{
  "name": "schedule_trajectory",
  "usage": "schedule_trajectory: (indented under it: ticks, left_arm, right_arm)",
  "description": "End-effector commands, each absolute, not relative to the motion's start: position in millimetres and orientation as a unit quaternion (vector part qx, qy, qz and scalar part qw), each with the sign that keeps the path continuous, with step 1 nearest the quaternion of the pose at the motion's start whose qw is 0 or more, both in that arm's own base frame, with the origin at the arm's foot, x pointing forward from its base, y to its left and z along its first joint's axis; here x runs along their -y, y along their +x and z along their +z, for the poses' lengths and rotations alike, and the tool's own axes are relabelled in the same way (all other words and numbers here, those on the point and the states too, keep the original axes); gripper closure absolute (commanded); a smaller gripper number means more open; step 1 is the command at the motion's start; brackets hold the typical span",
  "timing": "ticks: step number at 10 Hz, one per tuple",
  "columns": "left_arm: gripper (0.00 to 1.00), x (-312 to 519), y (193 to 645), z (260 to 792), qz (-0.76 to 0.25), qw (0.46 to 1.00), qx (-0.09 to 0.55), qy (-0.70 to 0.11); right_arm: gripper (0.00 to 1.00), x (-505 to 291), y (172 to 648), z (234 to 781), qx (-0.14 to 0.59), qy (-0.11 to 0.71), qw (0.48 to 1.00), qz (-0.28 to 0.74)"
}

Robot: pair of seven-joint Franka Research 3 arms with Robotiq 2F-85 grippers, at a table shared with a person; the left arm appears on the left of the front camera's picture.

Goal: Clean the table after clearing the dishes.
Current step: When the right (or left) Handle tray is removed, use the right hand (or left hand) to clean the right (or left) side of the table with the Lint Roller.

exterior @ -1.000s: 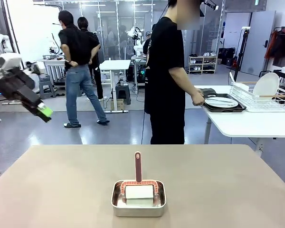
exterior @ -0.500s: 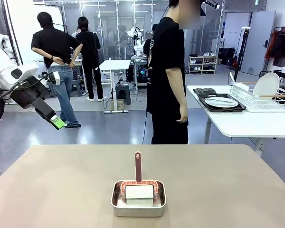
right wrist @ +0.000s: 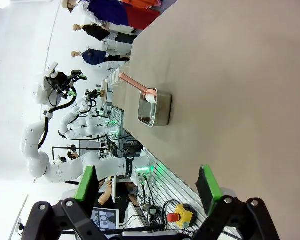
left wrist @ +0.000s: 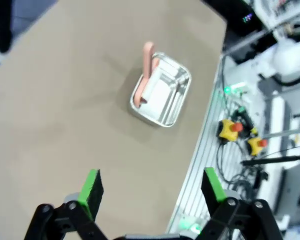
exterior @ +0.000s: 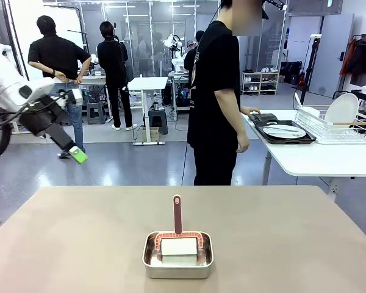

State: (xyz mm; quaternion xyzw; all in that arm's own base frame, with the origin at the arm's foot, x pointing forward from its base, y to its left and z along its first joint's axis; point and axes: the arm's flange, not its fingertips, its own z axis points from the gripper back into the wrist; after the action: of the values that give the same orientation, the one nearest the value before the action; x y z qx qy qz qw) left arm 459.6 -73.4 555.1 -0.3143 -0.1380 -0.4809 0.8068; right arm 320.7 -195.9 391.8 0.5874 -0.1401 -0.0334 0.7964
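The brown table [exterior: 73,244] stretches across the foreground. The dishes, a white plate [exterior: 284,131] on a dark tray [exterior: 303,140], stand on a white side table at the right, where the person [exterior: 215,97] has one hand at the tray's left end. My left gripper [exterior: 78,154] hangs in the air beyond the table's far left corner. In the left wrist view that gripper [left wrist: 152,186] is open and empty, high above the table [left wrist: 50,100]. My right gripper [right wrist: 147,182] is open and empty too, off the edge of the table [right wrist: 240,75].
A small steel pan [exterior: 178,255] near the table's front middle holds a white cleaning tool with a pink handle [exterior: 177,213]; the pan [left wrist: 161,90] [right wrist: 155,107] also appears in both wrist views. A white dish rack [exterior: 338,125] stands beside the tray. Other people stand far back.
My left arm has swung in from the far left, bringing its gripper rightward and lower. The person dropped a hand from the tray, then reached back to it.
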Motion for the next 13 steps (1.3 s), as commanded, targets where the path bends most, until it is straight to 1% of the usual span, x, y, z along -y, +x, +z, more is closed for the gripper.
schedule_trajectory:
  ticks: [1,2,3,5,7,8,10,12,13]
  left_arm:
    - [0.0,129.6,484.6,561.0,-0.56,0.774,0.116,-0.273]
    - [0.0,158.7,493.3,562.3,-0.588,0.764,0.103,-0.245]
    - [0.0,187.2,497.4,564.5,-0.608,0.761,0.076,-0.212]
    - [0.0,246.7,506.2,567.1,-0.662,0.726,0.067,-0.171]
    - [0.0,290.3,512.6,556.3,-0.699,0.695,0.037,-0.166]
    - [0.0,306.4,512.1,552.8,-0.711,0.682,0.033,-0.171]
    - [0.0,331.6,510.6,543.7,-0.723,0.673,0.034,-0.153]
    - [0.0,347.9,511.4,531.3,-0.716,0.685,0.029,-0.132]
    - [0.0,354.3,513.1,524.4,-0.723,0.68,0.019,-0.125]
  right_arm:
    - [0.0,195.5,320.2,393.2,0.145,0.586,0.797,-0.035]
    - [0.0,195.5,320.2,393.2,0.145,0.586,0.797,-0.035]
    - [0.0,195.5,320.2,393.2,0.145,0.586,0.797,-0.035]
    - [0.0,195.5,320.2,393.2,0.145,0.586,0.797,-0.035]
    - [0.0,195.5,320.2,393.2,0.145,0.586,0.797,-0.035]
    - [0.0,195.5,320.2,393.2,0.145,0.586,0.797,-0.035]
    - [0.0,195.5,320.2,393.2,0.145,0.586,0.797,-0.035]
    - [0.0,195.5,320.2,393.2,0.145,0.586,0.797,-0.035]
    - [0.0,195.5,320.2,393.2,0.145,0.586,0.797,-0.035]
